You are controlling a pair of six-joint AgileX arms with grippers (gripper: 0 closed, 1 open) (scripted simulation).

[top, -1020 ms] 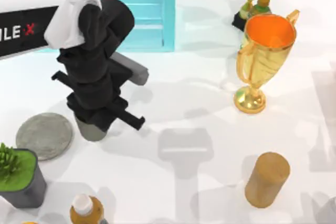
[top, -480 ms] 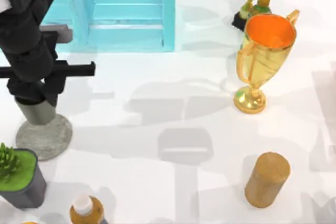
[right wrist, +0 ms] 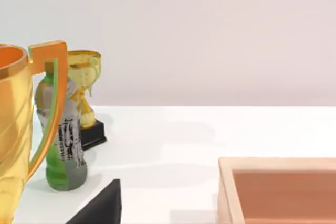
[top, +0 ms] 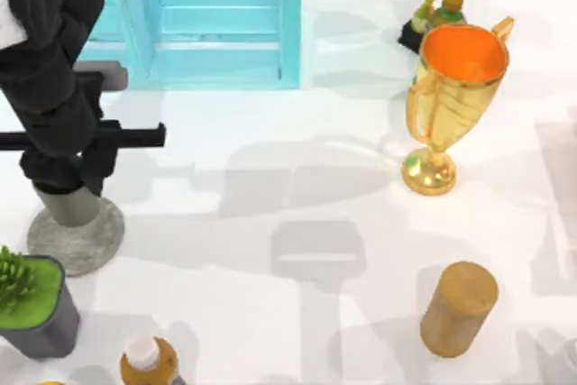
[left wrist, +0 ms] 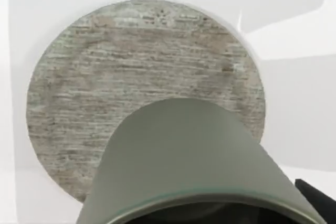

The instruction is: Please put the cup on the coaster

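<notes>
The plain olive-grey cup (top: 74,206), clenched in the left gripper (top: 68,188), is over the mottled grey coaster (top: 81,239); a planter (top: 36,317) sits just beside.

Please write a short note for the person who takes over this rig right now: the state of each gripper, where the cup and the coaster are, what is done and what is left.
Left gripper: at the table's left, above the coaster, shut on the cup.
Right gripper: parked.
Cup: upright, its base at or just above the coaster; contact cannot be judged. In the left wrist view the cup sits toward one edge of the coaster.
Done: cup picked up and brought over the coaster.
Left: confirm it rests, open the fingers, withdraw the arm.
</notes>
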